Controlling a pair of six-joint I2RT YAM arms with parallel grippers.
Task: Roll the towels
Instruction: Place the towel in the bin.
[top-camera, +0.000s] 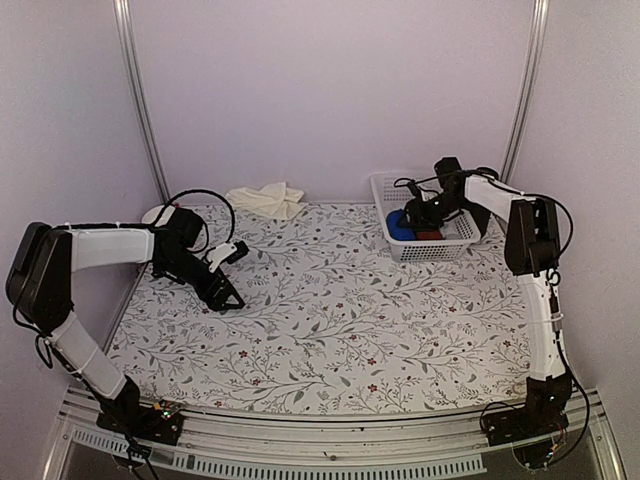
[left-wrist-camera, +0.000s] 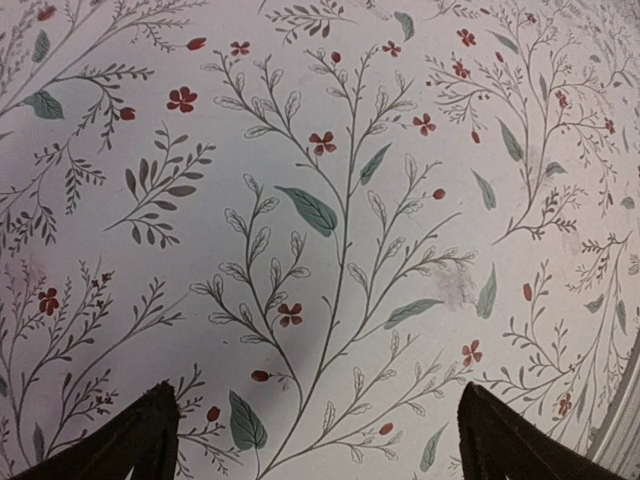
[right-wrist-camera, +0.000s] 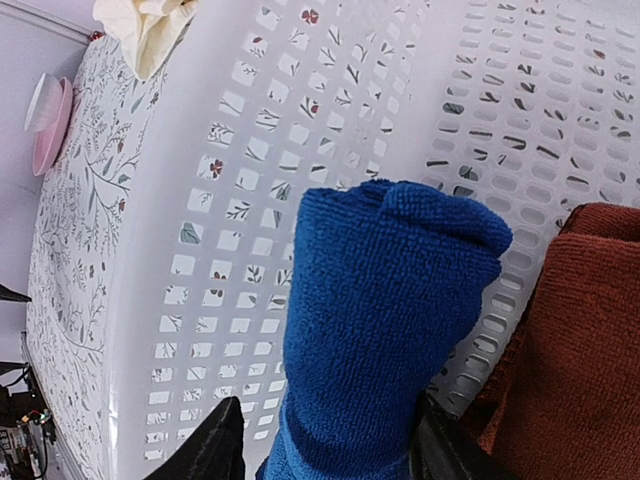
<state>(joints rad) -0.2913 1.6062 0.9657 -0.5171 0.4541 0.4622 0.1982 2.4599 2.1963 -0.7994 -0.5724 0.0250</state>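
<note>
The royal blue towel (right-wrist-camera: 390, 320) is a rolled bundle inside the white basket (right-wrist-camera: 200, 200), next to a dark red roll (right-wrist-camera: 580, 330). My right gripper (right-wrist-camera: 330, 445) reaches into the basket and straddles the blue roll. The right finger touches the roll and a small gap shows at the left finger. In the top view the blue towel (top-camera: 400, 228) lies under the right gripper (top-camera: 412, 220). The cream towel (top-camera: 266, 198) lies crumpled at the back of the table, also in the right wrist view (right-wrist-camera: 145, 25). My left gripper (left-wrist-camera: 315, 440) is open and empty just above the flowered cloth (left-wrist-camera: 320, 200), at the left (top-camera: 225, 292).
The basket (top-camera: 425, 250) stands at the back right with the dark red roll (top-camera: 431, 235) in it. A pink plate (right-wrist-camera: 50, 115) (top-camera: 155, 213) sits at the back left, by the left arm. Purple walls with metal rails close in the back and sides.
</note>
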